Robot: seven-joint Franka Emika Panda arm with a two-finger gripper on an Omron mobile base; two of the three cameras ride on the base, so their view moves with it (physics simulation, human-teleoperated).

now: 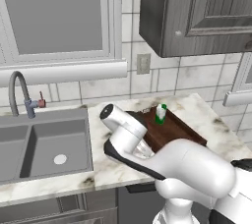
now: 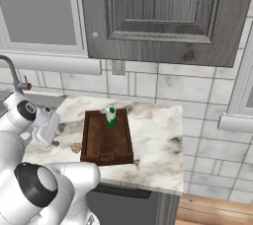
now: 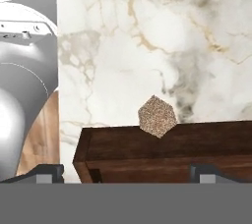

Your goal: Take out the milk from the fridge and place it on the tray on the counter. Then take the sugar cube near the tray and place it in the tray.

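The milk (image 1: 161, 113) (image 2: 111, 117), a small green and white carton, stands upright at the far end of the dark brown tray (image 1: 172, 132) (image 2: 105, 142) on the marbled counter (image 1: 202, 112) (image 2: 155, 140). The sugar cube (image 2: 76, 147) (image 3: 157, 116), tan and speckled, lies on the counter just beside the tray's near left corner. My gripper (image 2: 54, 140) (image 3: 128, 173) hangs open a little above the cube and the tray's rim (image 3: 167, 144), with nothing between its fingertips (image 3: 49, 171). The fridge is out of view.
A grey sink (image 1: 49, 144) with a curved faucet (image 1: 19, 90) lies left of the tray. Dark wall cabinets (image 1: 197, 12) (image 2: 163, 17) hang over the counter. The counter ends at its right edge (image 2: 181, 145), with wooden floor beyond.
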